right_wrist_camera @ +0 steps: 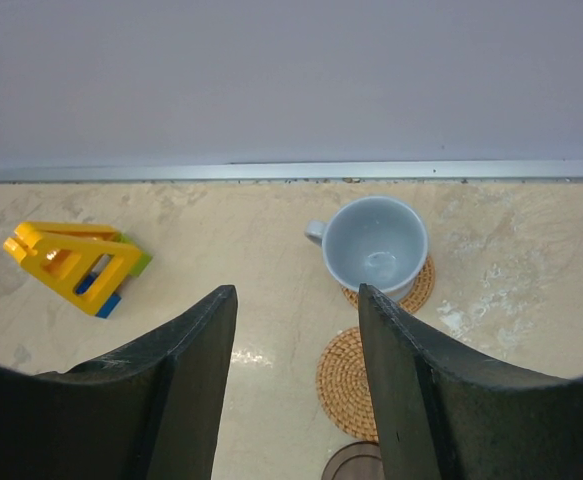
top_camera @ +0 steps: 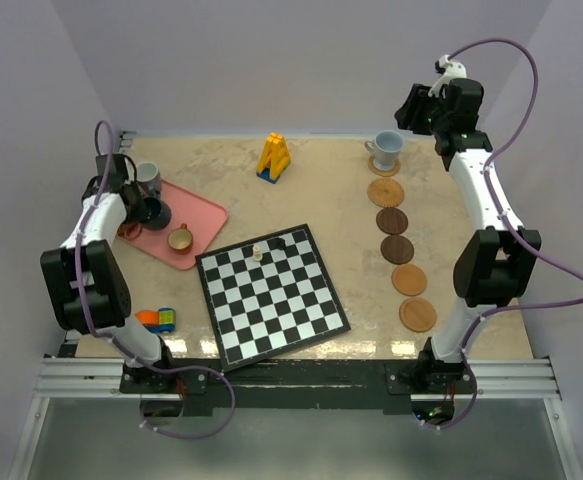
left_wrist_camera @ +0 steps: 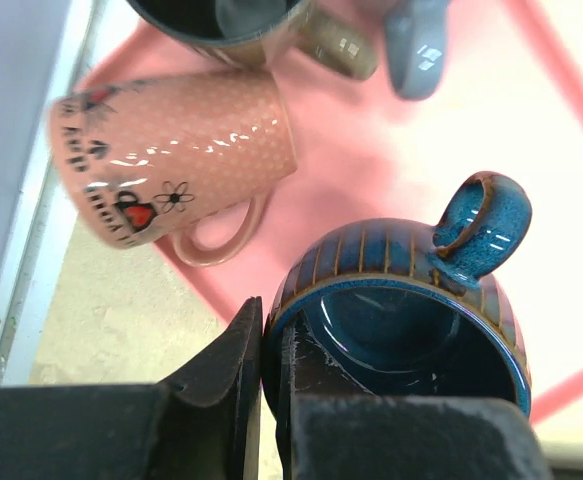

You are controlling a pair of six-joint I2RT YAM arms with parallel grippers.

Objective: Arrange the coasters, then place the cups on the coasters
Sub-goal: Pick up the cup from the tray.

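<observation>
Four cups at least wait on the pink tray under my left arm, so the placing half of the job is barely begun. The left gripper is pinched on the near wall of the teal cup, one finger inside the bowl and one outside. The cup is tipped, mouth toward the gripper, handle pointing away from the fingers. Just beyond that gripper, the pink cup lies on its side, near the teal one but apart (a straight lift looks safer to me than a drag). The grey cup stands farther past the fingertips, and the tan cup sits toward the tray's inner corner. The tray's lip and the side wall crowd this gripper; open room lies toward the centre.

Between the two grippers lie the chessboard with its small pieces and the yellow toy, so I judge a carried cup should travel high over them.

The coasters look arranged: six in a column running from the right gripper back toward its arm's base. The pale blue cup stands on the coaster just ahead of the right gripper, whose fingers are spread with nothing between them. Five coasters are bare. The back wall is close ahead of that gripper.
</observation>
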